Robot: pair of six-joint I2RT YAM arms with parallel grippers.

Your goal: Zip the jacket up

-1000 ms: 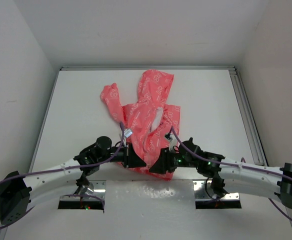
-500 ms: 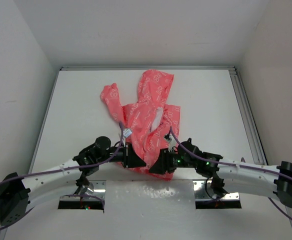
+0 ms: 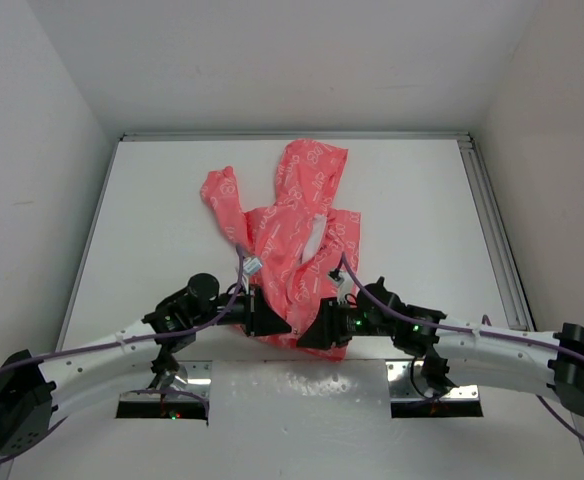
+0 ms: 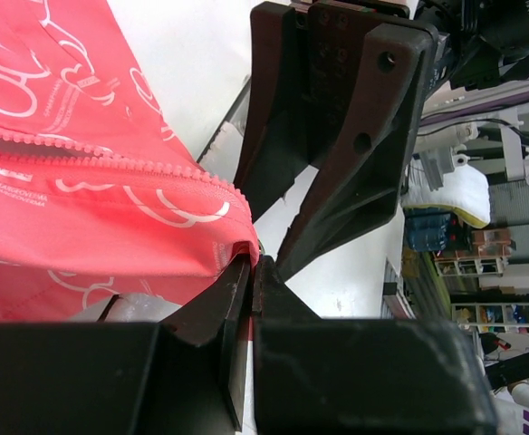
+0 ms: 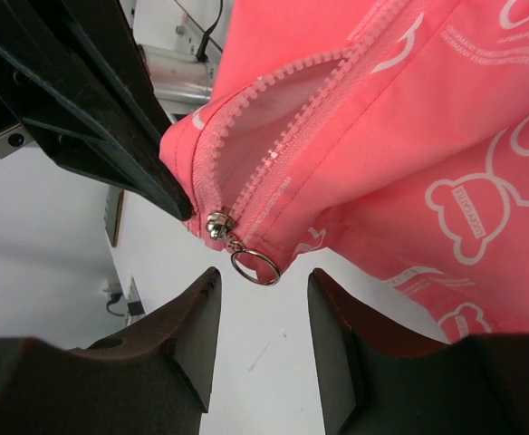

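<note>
The coral-pink jacket (image 3: 302,225) lies open on the white table, hood at the far end and hem toward the arms. My left gripper (image 3: 275,322) is shut on the hem corner beside the zipper's bottom end (image 4: 237,245). My right gripper (image 3: 310,335) is open at the same hem, facing the left one. In the right wrist view the silver zipper slider (image 5: 215,225) sits at the bottom of the teeth. Its ring pull (image 5: 254,265) hangs just beyond my open right gripper (image 5: 263,288), untouched. The zipper is open above the slider.
The table (image 3: 422,220) is walled on the left, back and right, with a metal rail (image 3: 492,230) along its right edge. The right gripper's dark fingers (image 4: 337,154) are very close in front of the left one. One sleeve (image 3: 222,195) is spread to the far left.
The left arm has risen slightly while still holding the hem. The right gripper stays open at the zipper's bottom end.
</note>
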